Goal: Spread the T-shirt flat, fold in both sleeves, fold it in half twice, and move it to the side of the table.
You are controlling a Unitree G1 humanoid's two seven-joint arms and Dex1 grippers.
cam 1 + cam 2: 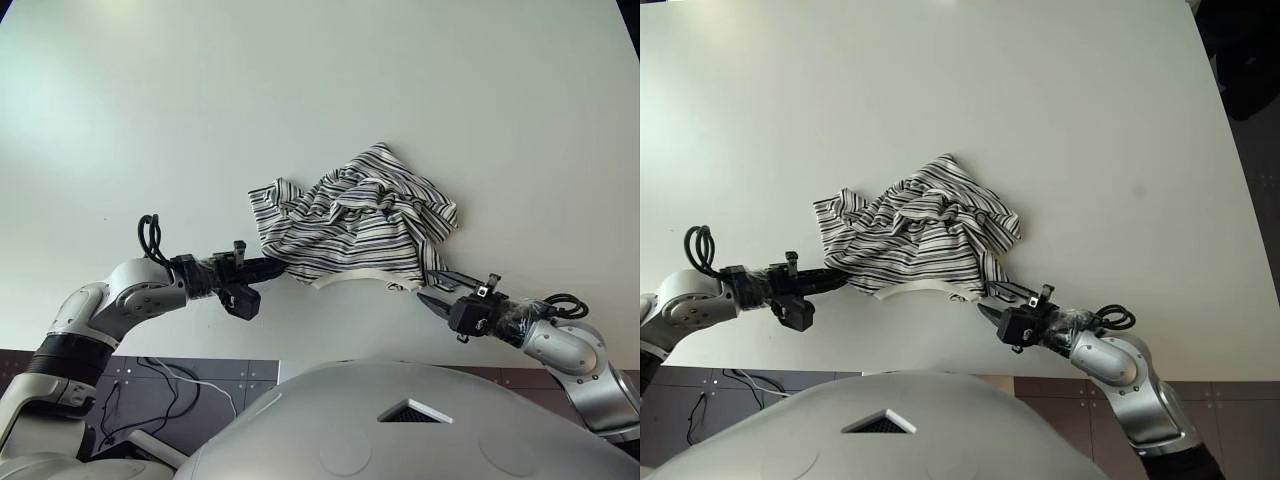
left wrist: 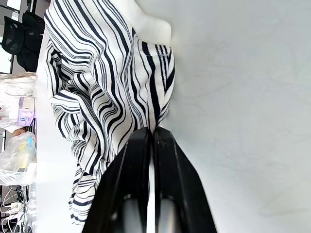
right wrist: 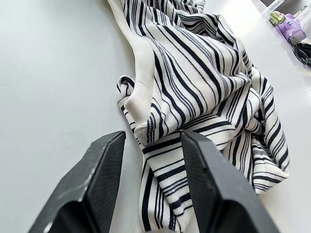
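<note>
Head cam: the shirt (image 1: 355, 225) is lying in a crumpled heap mid-table (image 1: 300, 80), with the left gripper (image 1: 283, 267) sitting at its 8 o'clock edge and the right gripper (image 1: 428, 290) at its 5 o'clock corner. Left wrist cam is showing that gripper squeezing together on the striped shoulder beside the collar, pinching a bit of it, while the right wrist cam is showing the jaws hanging wide apart with striped cloth by the collar's end lying between them, nothing gripped. It's thin, floppy cloth, so I'm guessing it'll be sagging and bunching wherever it isn't held, and I'd be grabbing the cloth at both ends of the collar and pulling outward.
</note>
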